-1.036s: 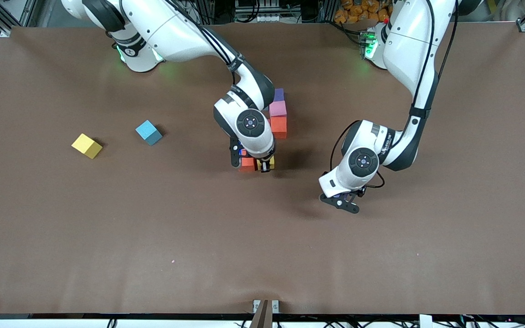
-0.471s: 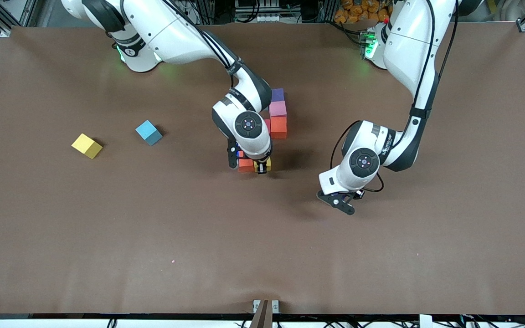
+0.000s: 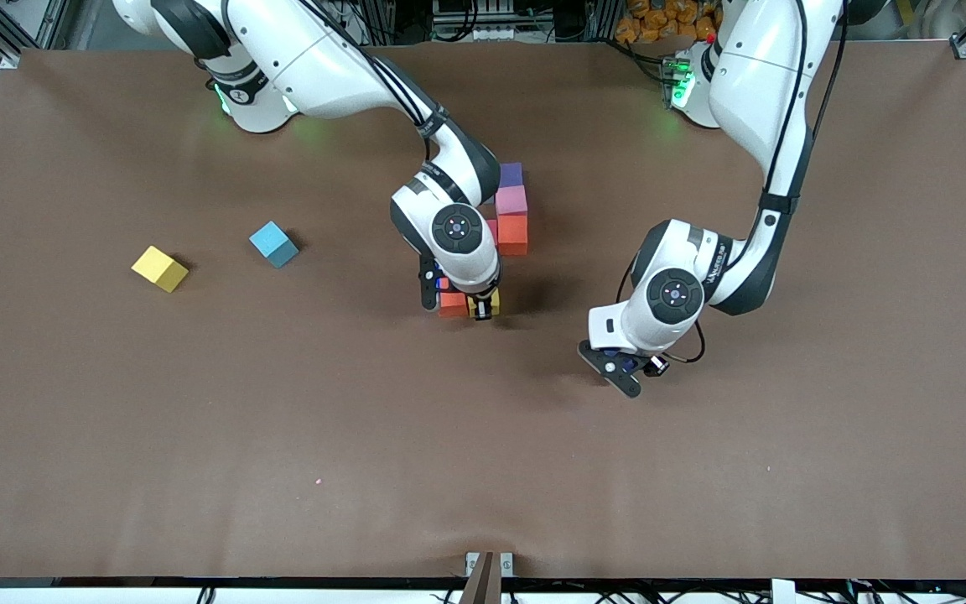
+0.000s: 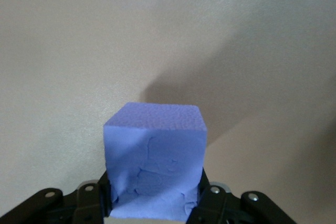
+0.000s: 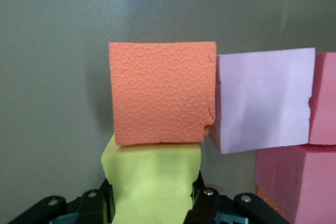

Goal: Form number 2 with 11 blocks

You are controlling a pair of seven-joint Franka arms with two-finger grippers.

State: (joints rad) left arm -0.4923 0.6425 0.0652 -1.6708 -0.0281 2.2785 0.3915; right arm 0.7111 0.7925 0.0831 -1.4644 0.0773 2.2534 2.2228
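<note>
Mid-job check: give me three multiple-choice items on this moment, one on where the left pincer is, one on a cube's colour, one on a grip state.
1. The left pincer is over:
A) the blue cube
B) bare table
C) the cluster of cubes

2. The cube in the right pincer is:
A) yellow
B) green
C) pink

3. The left pincer is:
A) open and empty
B) shut and empty
C) shut on a purple cube

Answers:
1 B: the front view shows only brown table under it.
2 A: the right wrist view shows the yellow cube between the fingers, against an orange cube.
3 C: the left wrist view shows the cube clamped between the fingers.
</note>
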